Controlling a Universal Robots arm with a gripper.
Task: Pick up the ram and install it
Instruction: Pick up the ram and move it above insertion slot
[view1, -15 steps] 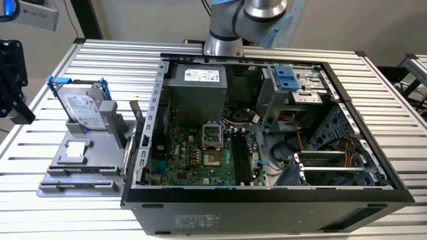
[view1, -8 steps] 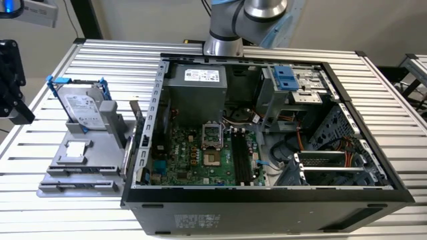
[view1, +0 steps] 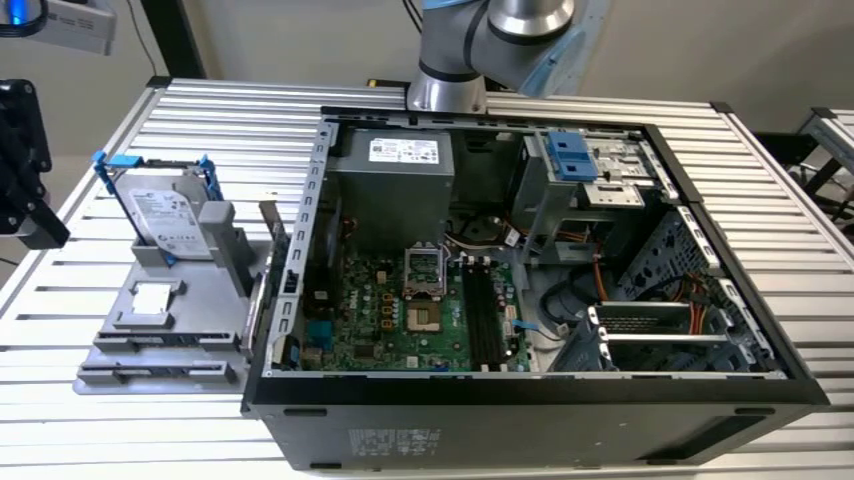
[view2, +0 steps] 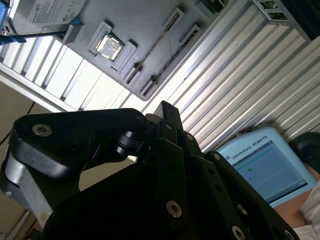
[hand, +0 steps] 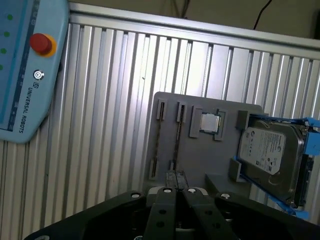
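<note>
Ram (hand: 176, 137): thin stick on edge in a slot of the grey holder (hand: 200, 155), not lifted
Gripper (hand: 175, 176): fingers drawn narrow, nothing between them, well apart from the ram
Motherboard slots (view1: 483, 315): black, apparently bare
Progress: by my reading, pick and install both remain

The black claw (view2: 164, 106), fingers pressed together, hangs over a ribbed metal surface (view2: 240, 70) bearing a grey tray (view2: 142, 22); a blue pendant (view2: 265, 160) sits near.

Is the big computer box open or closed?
Open. The computer case has no cover on its upward side, so the green motherboard shows inside.
</note>
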